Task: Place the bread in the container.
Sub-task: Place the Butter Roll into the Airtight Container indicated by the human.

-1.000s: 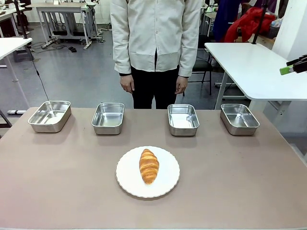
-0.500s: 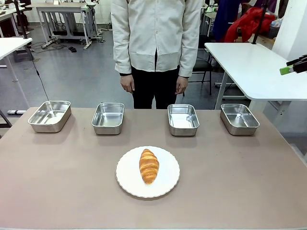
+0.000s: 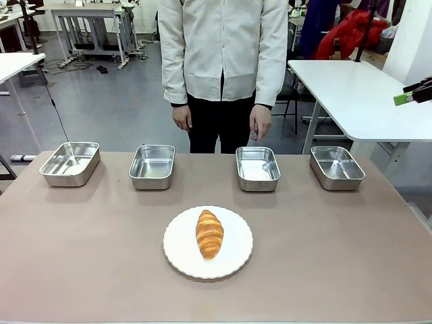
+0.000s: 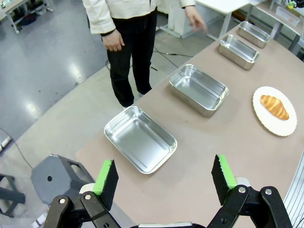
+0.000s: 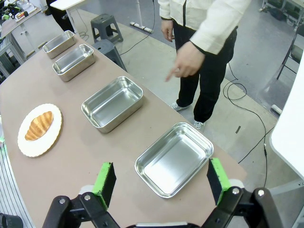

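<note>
Croissant [image 3: 210, 233]: on white plate [image 3: 177, 251], table centre, untouched. Steel trays [image 3: 152, 167]: four, far row, empty. Person's hand [image 5: 186, 64]: hanging a moment ago, now raised with index out, likely picking the third tray from left [image 3: 258, 169]. Left gripper [image 4: 164, 173], right gripper [image 5: 161, 175]: fingers wide, empty.

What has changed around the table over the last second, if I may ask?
The person's hand on the picture's right has swung forward from the side toward the table, one finger pointing. Nothing was grasped or released. The croissant, its plate and the four trays stayed where they were.
</note>
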`<state>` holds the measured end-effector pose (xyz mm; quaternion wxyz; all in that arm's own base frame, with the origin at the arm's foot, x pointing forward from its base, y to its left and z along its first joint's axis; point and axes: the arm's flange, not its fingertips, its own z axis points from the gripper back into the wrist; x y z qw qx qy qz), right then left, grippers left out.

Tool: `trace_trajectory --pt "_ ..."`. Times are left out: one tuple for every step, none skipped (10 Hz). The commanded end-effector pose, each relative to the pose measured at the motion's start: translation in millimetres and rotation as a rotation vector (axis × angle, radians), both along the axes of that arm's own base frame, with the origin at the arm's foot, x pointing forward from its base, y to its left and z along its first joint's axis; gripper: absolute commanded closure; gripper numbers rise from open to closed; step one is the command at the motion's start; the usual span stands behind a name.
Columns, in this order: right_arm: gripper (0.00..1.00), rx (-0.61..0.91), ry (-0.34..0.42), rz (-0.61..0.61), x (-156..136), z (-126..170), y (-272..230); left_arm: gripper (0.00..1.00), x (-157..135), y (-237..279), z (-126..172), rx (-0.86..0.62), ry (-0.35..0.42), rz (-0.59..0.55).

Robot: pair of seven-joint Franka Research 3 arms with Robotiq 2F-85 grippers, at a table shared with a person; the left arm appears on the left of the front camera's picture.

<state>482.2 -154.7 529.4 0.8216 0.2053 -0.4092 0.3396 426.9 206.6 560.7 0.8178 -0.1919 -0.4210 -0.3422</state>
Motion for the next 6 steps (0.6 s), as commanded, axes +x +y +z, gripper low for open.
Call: trace_trajectory --pt "0.00 0.004 0.000 0.004 -0.3 0.1 0.2 0.00 -1.2 1.4 0.9 -0.002 -0.003 0.001" --pt "0.00 0.004 0.000 0.004 -0.3 0.1 0.2 0.00 -1.2 1.4 0.9 -0.002 -0.003 0.001" --pt "0.00 0.004 0.000 0.004 -0.3 0.1 0.2 0.00 -1.2 1.4 0.9 -0.002 -0.003 0.001" --pt "0.00 0.004 0.000 0.004 -0.3 0.1 0.2 0.00 -1.2 1.4 0.9 -0.002 -0.003 0.001" --pt "0.00 0.004 0.000 0.004 -0.3 0.1 0.2 0.00 -1.2 1.4 0.9 -0.002 -0.003 0.001" --pt "0.00 0.004 0.000 0.004 -0.3 0.1 0.2 0.00 -1.2 1.4 0.9 -0.002 -0.003 0.001"
